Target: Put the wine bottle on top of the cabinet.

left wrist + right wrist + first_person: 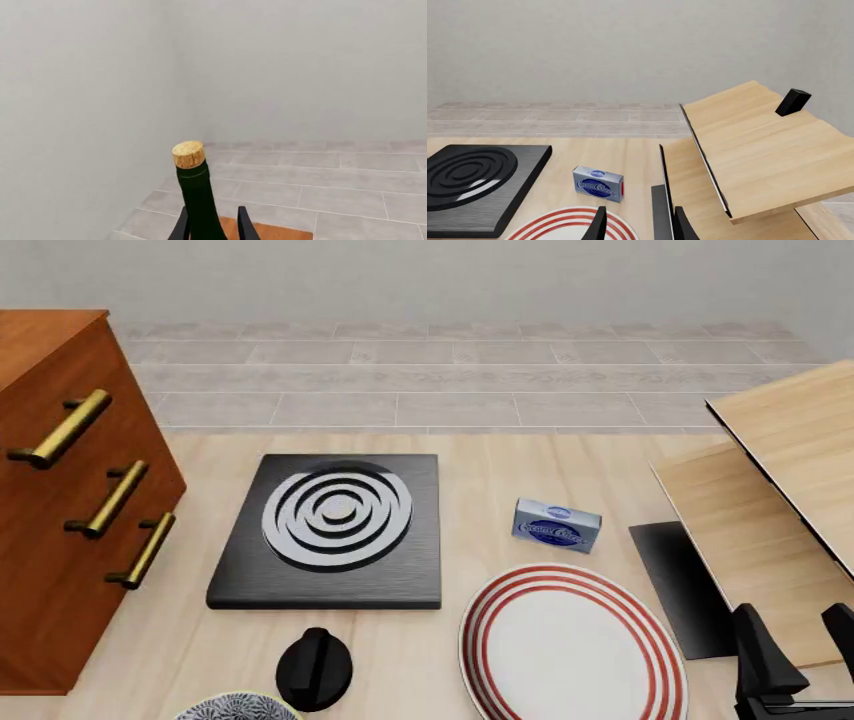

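Observation:
The wine bottle (199, 197), dark green with a tan cork, stands almost upright in the left wrist view. My left gripper (212, 227) is shut on its body, one dark finger on each side. Just beyond the fingers lies a reddish-brown surface, the cabinet (273, 232) top. The front view shows the cabinet (54, 540) at the far left with three brass handles, but neither the bottle nor my left gripper. At the front right, my right gripper (798, 638) is open and holds nothing; its right wrist view (639, 227) looks out over the plate's edge.
A black hotplate (334, 530) with silver rings sits mid-table. A red-ringed white plate (571, 645), a small blue box (558, 525), a black knobbed object (316, 668) and a patterned bowl rim (238, 707) lie nearer. Pale wooden boards (774, 490) lean at the right.

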Controlling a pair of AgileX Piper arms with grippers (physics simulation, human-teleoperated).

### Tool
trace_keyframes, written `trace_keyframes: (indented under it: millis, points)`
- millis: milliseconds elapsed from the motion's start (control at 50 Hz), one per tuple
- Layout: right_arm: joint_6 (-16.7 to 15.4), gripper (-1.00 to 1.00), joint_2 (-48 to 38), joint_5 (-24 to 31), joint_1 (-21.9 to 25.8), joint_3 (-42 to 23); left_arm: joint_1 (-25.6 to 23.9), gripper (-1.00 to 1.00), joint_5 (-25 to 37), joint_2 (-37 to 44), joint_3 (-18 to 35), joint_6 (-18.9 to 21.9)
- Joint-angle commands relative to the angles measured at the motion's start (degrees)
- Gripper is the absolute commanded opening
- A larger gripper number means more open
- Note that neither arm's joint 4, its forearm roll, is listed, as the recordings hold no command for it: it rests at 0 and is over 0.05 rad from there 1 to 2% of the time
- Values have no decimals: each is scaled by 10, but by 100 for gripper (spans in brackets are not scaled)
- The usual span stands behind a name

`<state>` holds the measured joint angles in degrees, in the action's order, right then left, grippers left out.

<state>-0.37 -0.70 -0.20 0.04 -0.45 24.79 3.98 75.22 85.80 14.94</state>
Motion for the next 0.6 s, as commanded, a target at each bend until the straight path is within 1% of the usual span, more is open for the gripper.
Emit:
trace_keyframes:
  millis: [20,140,600]
  points:
    - [0,100,0,0,0,0,13,-100,-27,7,-24,11]
    - [0,100,0,0,0,0,15,-100,-37,9,-39,16]
    - [0,100,0,0,0,0,8,-100,-71,-16,-115,7]
